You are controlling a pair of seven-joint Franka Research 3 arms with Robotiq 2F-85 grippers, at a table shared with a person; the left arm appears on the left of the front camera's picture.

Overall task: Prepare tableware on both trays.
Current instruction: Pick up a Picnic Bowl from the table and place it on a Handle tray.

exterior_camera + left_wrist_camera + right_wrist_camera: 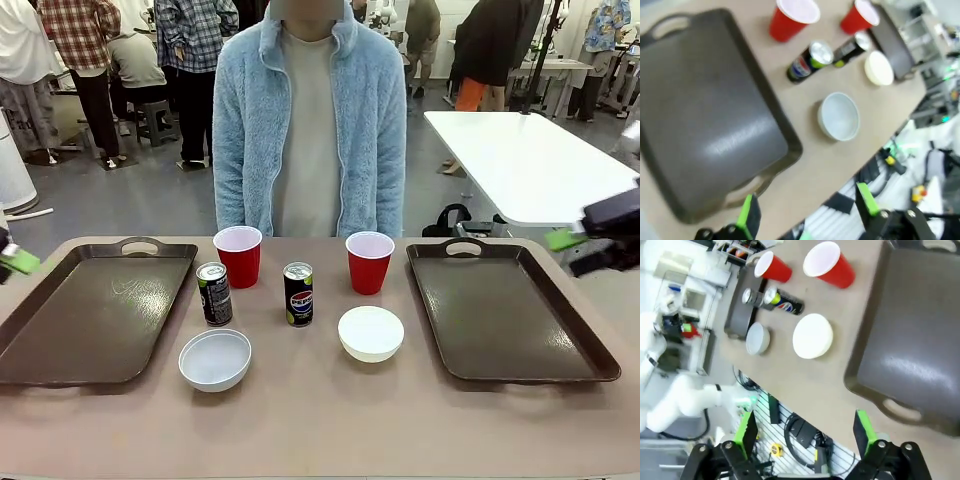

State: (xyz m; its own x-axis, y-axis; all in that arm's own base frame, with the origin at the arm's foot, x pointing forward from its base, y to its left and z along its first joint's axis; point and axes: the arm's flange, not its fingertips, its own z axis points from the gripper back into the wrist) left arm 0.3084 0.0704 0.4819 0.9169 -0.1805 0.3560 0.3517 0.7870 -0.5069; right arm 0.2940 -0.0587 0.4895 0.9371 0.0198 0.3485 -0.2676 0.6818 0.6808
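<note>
My left gripper [806, 204] and right gripper [805, 432] both stand spread wide, gripping nothing. Red cups [238, 255], cans [298, 294] and white bowls [215, 359] sit on the table [320, 420] between the two trays [90, 310].

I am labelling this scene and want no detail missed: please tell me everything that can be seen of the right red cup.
The right cup looks like red plastic, with a white inside and a white rim, and it narrows toward its base. It stands upright, mouth up, on the table. It is apart from the right tray on one side and the Pepsi can on the other, with a white bowl just in front. Only the table touches it.
</note>
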